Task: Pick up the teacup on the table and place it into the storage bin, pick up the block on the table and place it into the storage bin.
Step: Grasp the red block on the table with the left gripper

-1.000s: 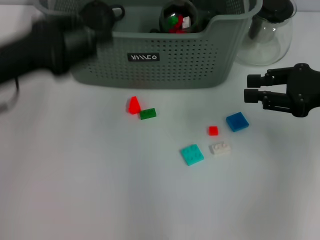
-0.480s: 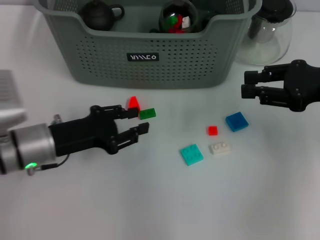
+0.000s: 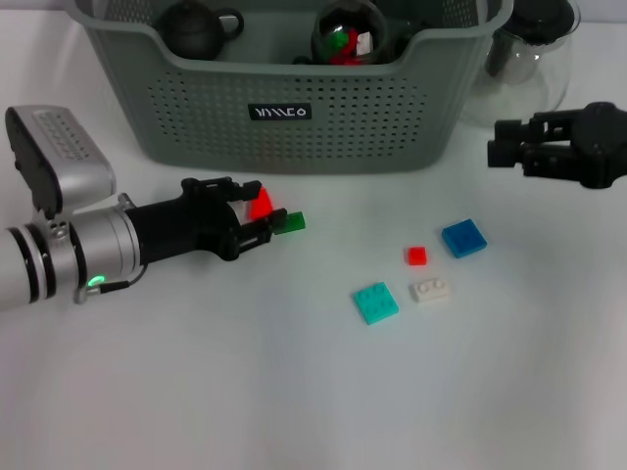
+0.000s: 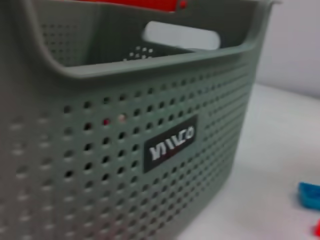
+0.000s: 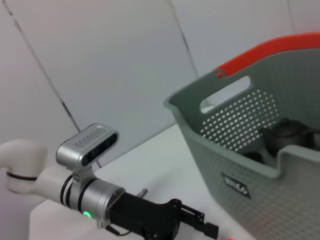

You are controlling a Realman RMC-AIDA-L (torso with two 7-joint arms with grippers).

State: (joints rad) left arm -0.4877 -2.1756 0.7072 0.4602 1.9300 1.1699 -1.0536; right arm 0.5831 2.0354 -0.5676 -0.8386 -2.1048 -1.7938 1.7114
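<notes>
The grey-green storage bin (image 3: 196, 117) stands at the back of the table; its label wall fills the left wrist view (image 4: 125, 125), and it also shows in the right wrist view (image 5: 250, 150). A dark teapot (image 3: 194, 25) lies inside the bin at its left end (image 5: 290, 134). A red block (image 3: 261, 204) sits in front of the bin, touching a green block (image 3: 290, 222). My left gripper (image 3: 250, 211) is low over the table, open, its fingers either side of the red block. My right gripper (image 3: 502, 143) hovers open at the right, holding nothing.
A clear glass pitcher (image 3: 529, 69) stands right of the bin. A glass ball (image 3: 348, 34) holding small blocks rests inside the bin. Loose on the table lie a blue block (image 3: 463, 238), a small red one (image 3: 417, 256), a teal one (image 3: 376, 303) and a white one (image 3: 431, 290).
My left arm came away from over the bin, dropped to the table and closed in on the red block. The right gripper drifted back towards the pitcher.
</notes>
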